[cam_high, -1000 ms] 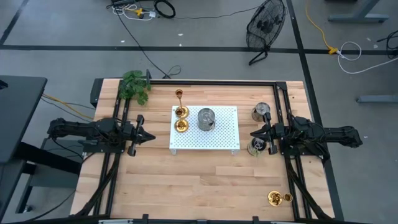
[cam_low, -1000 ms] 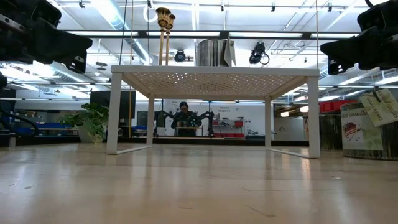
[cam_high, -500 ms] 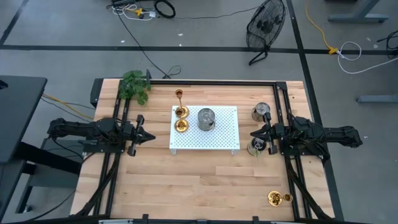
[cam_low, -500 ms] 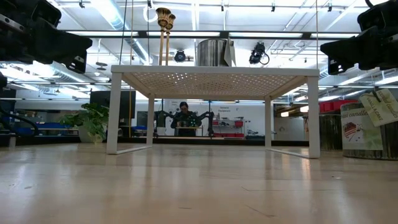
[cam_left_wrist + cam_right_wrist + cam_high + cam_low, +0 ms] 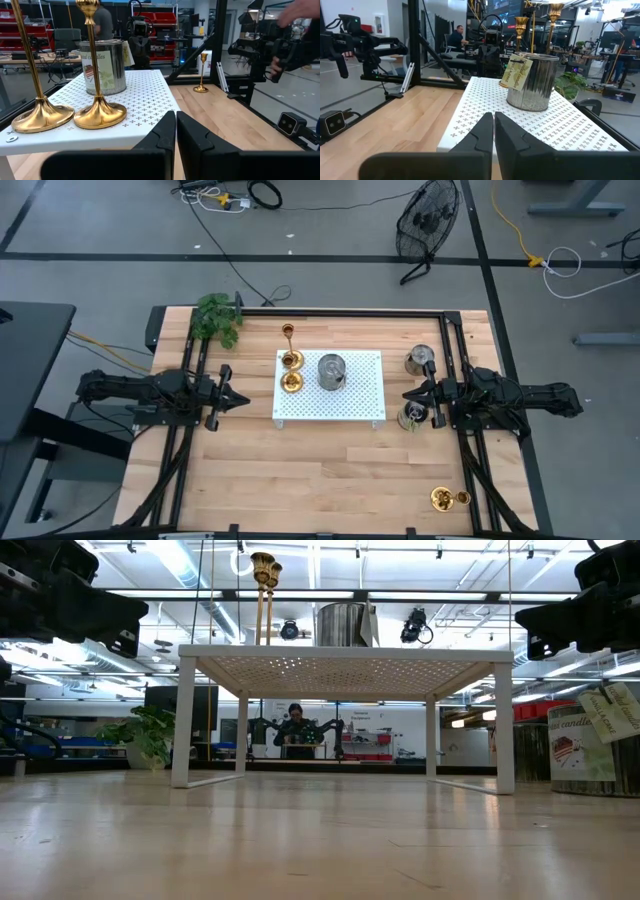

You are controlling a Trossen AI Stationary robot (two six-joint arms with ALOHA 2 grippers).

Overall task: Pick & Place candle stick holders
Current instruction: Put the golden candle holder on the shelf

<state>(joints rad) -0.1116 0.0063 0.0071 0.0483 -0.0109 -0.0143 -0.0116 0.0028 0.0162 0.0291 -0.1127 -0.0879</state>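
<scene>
Two gold candle stick holders (image 5: 291, 360) (image 5: 291, 382) stand on their round bases at the left edge of the white perforated stand (image 5: 360, 405). In the left wrist view (image 5: 42, 114) (image 5: 100, 114) both have slim stems. A gold cup (image 5: 288, 332) shows just past the stand's far edge; I cannot tell whether it is a stem's top. A third holder (image 5: 441, 498) stands on the table near the near right corner, also in the left wrist view (image 5: 202, 75). My left gripper (image 5: 243, 399) is shut and empty left of the stand. My right gripper (image 5: 408, 395) is shut and empty right of it.
A metal tin (image 5: 332, 371) stands on the stand beside the holders. Two more tins (image 5: 420, 360) (image 5: 411, 416) stand by my right gripper. A potted plant (image 5: 217, 318) is at the far left corner. Bare wood lies along the near side. People show in the room behind (image 5: 295, 725).
</scene>
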